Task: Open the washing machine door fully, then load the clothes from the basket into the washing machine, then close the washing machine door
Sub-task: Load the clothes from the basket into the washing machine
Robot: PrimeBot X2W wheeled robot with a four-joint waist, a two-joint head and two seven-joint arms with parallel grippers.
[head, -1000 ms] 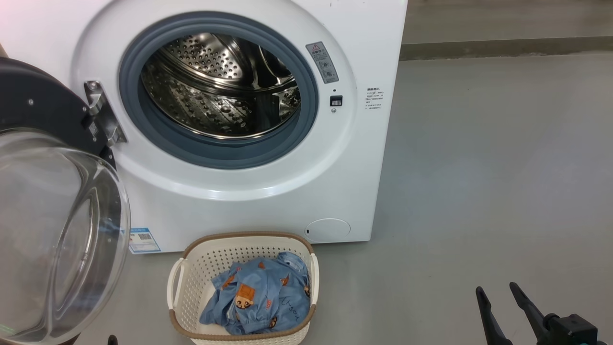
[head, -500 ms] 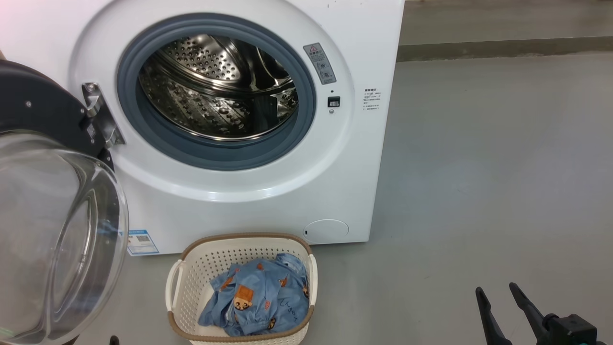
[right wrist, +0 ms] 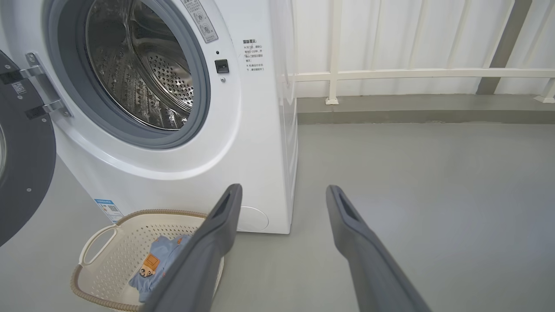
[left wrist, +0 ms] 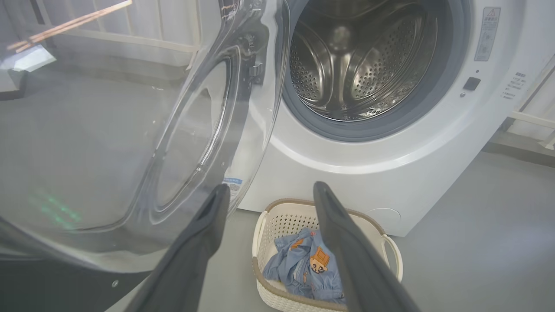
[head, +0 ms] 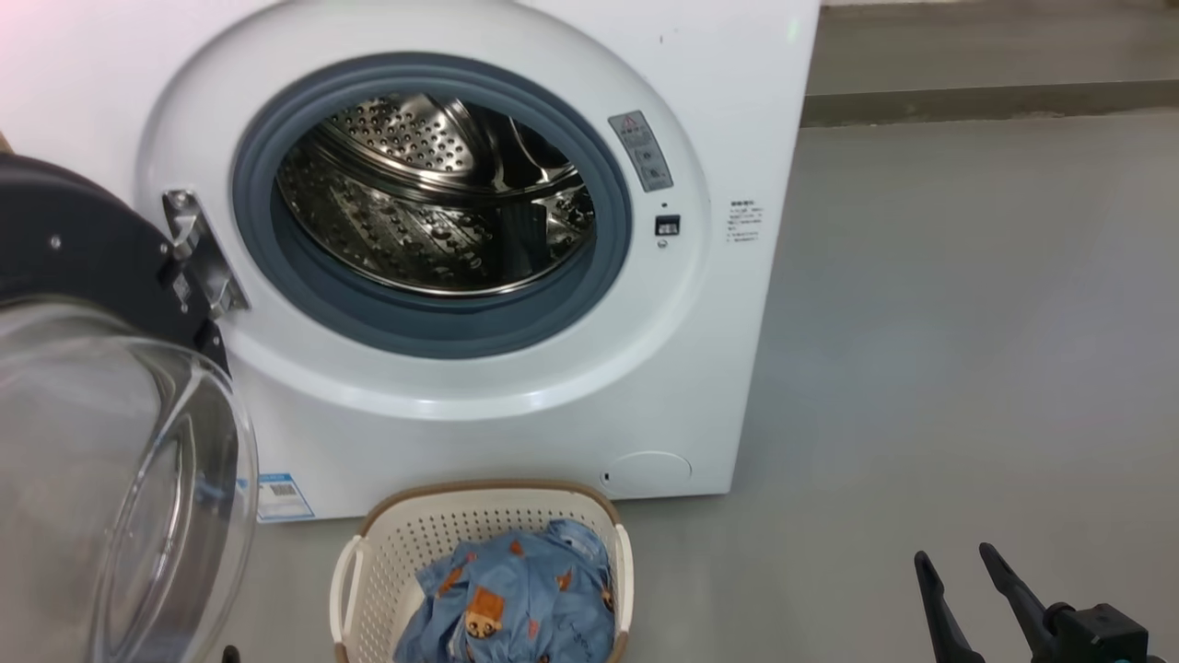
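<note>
Two claws are mine, and both are spread wide with nothing between the fingers. My left claw points toward the small cream-white perforated plastic basket with the brown woven-look rim. My right claw hovers over bare grey floor off the right side of the big white boxy front-loading washing machine. That floor runs open to a low grey kerb and a white railing. On my left the room is tighter: the large round door with its black rim is swung out on a metal hinge. The edge of its bulging clear glass bowl passes right by one fingertip of my left claw; whether they touch I cannot tell. The machine's mouth stands open, ringed by a grey rubber gasket around the perforated steel drum. The basket sits on the floor just in front of the machine, below that mouth. In it lies the light blue fabric garment, crumpled toward the right side, printed with orange and brown cartoon figures, one boxy orange figure facing up.
</note>
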